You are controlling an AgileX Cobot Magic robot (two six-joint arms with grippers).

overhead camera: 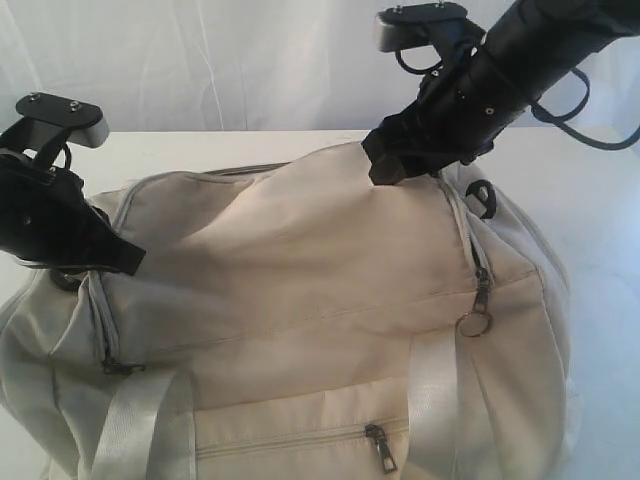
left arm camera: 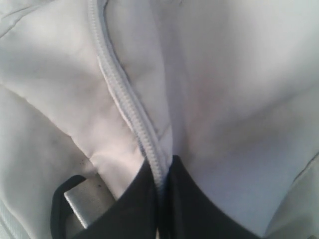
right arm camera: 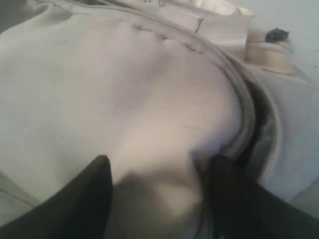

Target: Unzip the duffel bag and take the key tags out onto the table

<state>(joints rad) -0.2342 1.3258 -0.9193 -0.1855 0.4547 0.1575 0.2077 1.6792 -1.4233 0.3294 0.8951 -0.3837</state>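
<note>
White table [overhead camera: 230, 148], duffel bag [overhead camera: 300, 260] lying left-to-right, left gripper [left arm camera: 160, 172] pinching its zipper [left arm camera: 124, 99], right gripper [right arm camera: 159, 167] spread.

- The exterior view looks from in front and slightly above, close over the duffel bag [overhead camera: 300, 260], facing across the worktop [overhead camera: 590, 200].
- The left wrist view sits right against the bag's zipper [left arm camera: 124, 104].
- The right wrist view skims the bag's top; all three share its fabric.
</note>
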